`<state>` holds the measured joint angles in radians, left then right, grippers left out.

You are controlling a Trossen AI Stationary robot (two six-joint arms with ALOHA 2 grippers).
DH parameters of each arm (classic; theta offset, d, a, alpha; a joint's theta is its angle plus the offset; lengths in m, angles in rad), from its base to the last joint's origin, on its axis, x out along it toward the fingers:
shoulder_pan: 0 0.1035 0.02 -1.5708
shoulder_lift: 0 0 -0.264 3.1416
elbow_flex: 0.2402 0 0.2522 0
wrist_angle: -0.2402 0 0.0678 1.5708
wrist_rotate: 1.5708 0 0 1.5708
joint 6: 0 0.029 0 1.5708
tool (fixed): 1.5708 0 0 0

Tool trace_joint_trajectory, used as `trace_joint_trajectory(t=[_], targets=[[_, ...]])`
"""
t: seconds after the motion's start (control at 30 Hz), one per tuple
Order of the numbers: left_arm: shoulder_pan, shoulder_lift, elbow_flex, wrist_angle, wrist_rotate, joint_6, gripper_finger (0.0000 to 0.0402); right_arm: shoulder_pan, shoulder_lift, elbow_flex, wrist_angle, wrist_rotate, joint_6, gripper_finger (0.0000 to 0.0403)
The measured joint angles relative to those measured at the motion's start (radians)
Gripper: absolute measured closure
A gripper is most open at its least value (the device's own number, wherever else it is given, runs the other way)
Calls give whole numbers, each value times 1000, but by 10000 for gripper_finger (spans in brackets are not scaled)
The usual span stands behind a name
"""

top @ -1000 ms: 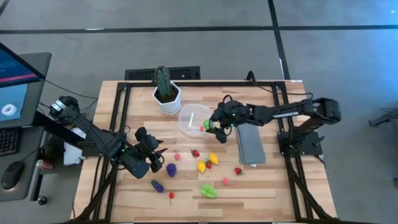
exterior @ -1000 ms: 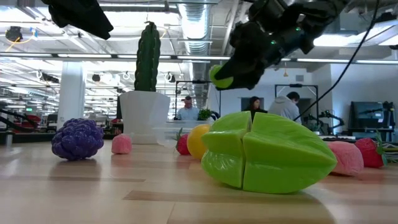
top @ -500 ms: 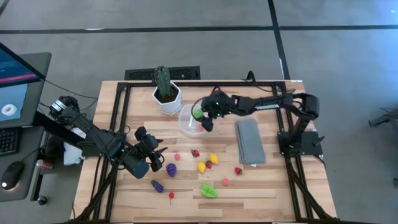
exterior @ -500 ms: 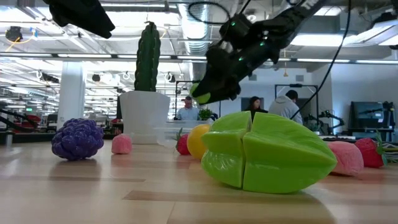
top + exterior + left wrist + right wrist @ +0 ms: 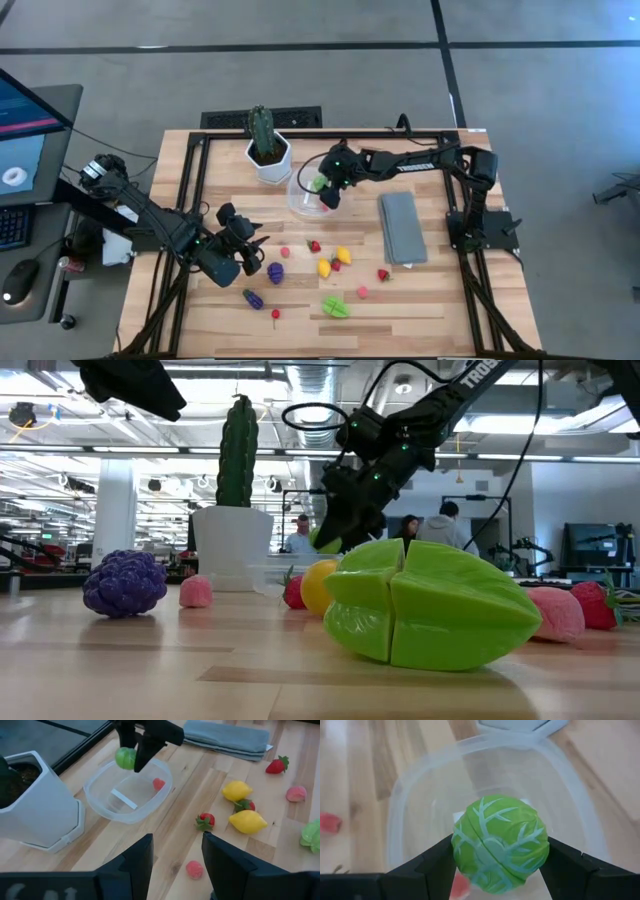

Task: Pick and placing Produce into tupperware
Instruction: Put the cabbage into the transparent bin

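Observation:
My right gripper (image 5: 324, 189) hangs over the round clear tupperware (image 5: 312, 197), shut on a green cabbage-like ball (image 5: 500, 842). The ball also shows in the left wrist view (image 5: 125, 758), above the tupperware (image 5: 100, 802). A small red piece (image 5: 158, 783) lies inside the tupperware. The other produce lies on the wood nearer the front edge: two yellow lemons (image 5: 343, 255), strawberries (image 5: 383, 274), a purple grape bunch (image 5: 275, 271), a green starfruit (image 5: 335, 307) and pink pieces (image 5: 362, 292). My left gripper (image 5: 247, 256) hovers open near the grape bunch, touching nothing. My right gripper pinches the green ball between its two fingers (image 5: 432, 865), one on each side of the ball's middle (image 5: 465, 850). The fingers come from above, pointing down. The ball is lifted clear and hangs above the inside of the tupperware.
A cactus in a white hexagonal pot (image 5: 268, 152) stands just beyond the tupperware on its left. A folded grey cloth (image 5: 402, 228) lies flat to its right. Black frame rails (image 5: 190, 190) run along the table's sides.
My right gripper has carried the green ball from beside the grey cloth toward the table's left and far side, and now holds it over the tupperware. It has stayed shut on the ball throughout.

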<state>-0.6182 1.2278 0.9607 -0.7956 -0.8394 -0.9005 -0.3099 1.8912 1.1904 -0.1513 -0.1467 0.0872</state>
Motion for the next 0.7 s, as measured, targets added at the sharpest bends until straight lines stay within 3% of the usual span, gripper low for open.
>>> trace_joint_trajectory(t=[0.7], targets=[[0,0,0,0,-30,0,242,-7,12,-1,-6,51,7,127]])
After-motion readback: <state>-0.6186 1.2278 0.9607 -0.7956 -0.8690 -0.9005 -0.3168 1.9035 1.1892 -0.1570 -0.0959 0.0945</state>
